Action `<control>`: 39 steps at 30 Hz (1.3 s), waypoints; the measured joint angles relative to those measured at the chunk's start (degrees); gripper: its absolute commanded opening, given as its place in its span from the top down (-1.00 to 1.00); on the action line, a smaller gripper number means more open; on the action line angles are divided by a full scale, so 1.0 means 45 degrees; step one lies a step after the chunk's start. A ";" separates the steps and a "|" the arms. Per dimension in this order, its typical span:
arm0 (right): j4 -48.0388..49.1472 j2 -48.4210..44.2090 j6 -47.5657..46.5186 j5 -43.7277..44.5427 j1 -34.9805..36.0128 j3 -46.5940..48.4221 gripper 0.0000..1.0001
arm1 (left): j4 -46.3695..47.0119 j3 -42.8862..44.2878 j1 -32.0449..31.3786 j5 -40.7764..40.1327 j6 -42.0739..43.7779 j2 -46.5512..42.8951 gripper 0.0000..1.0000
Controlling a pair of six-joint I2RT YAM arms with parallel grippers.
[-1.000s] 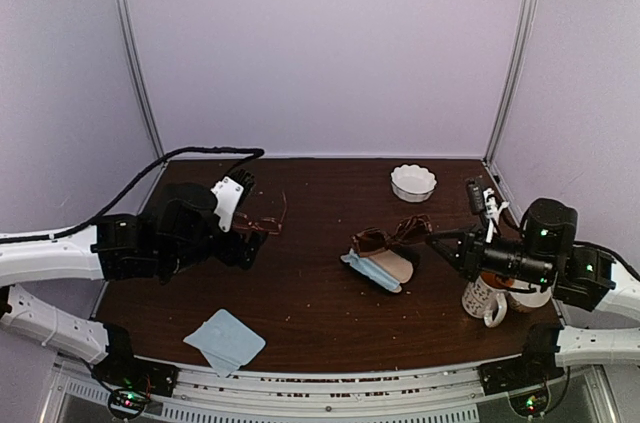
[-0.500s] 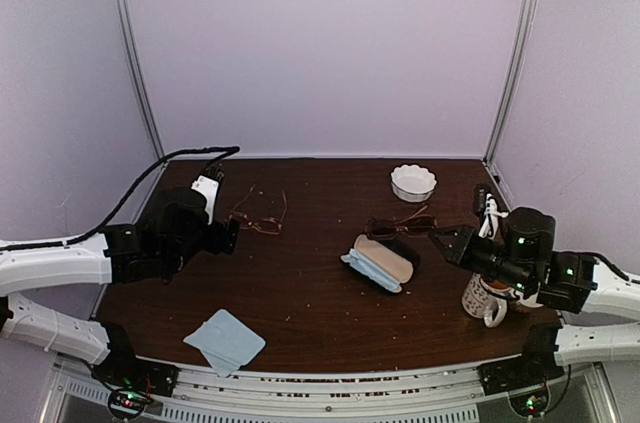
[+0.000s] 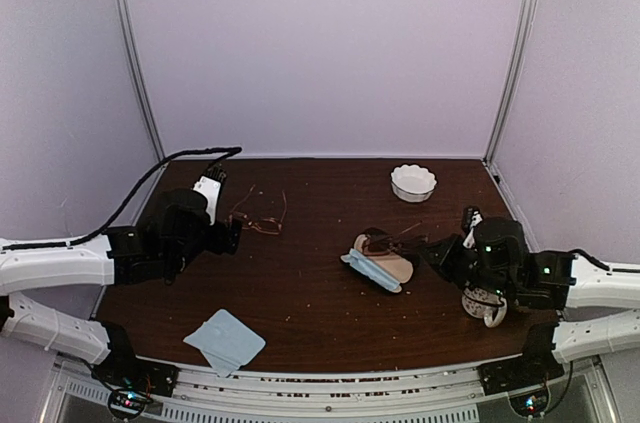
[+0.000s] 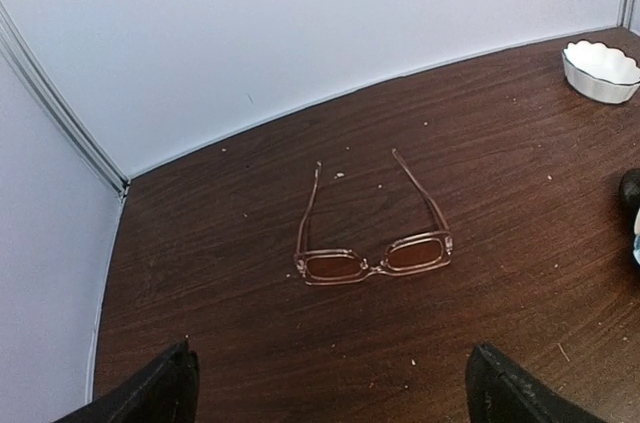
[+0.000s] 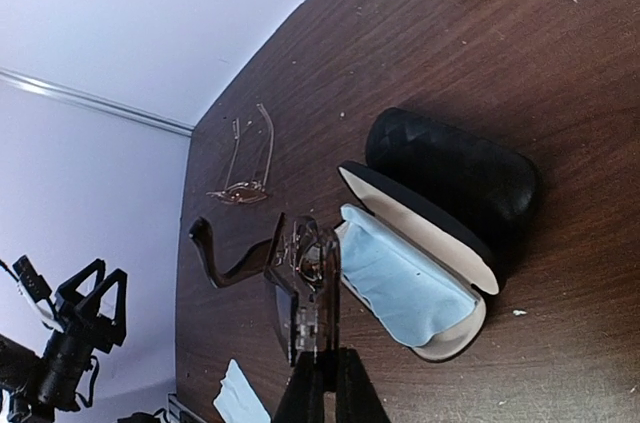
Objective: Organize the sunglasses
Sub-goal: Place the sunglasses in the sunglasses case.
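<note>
Your right gripper (image 5: 320, 388) is pinching the dark-framed sunglasses (image 5: 300, 278), fingers pressed almost together on the frame edge. The pair is riding just ahead of the fingertips, close by the open glasses case (image 5: 455, 183); I can't tell whether it's over the rim or beside it. A light-blue cloth (image 5: 400, 283) is lying in the cream-lined half.

You're carrying something light but fragile, with a thin frame, slick lenses and unfolded temples (one is sticking out away from the case). My guess is it's liable to pivot in a one-point pinch, so the bridge or a hinge corner is looking safer than the lens.

Your left gripper (image 4: 335, 388) is standing spread wide, holding nothing. The copper wire-frame glasses (image 4: 372, 258) are lying flat straight ahead of it, lenses nearest and temples pointing away. That pair is looking bendier, so take it across the bridge, gently.
</note>
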 measured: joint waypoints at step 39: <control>-0.0913 0.4770 0.5328 0.1200 0.1059 0.1627 1.00 | 0.0228 0.0000 0.0107 0.0272 0.0005 0.0073 -0.86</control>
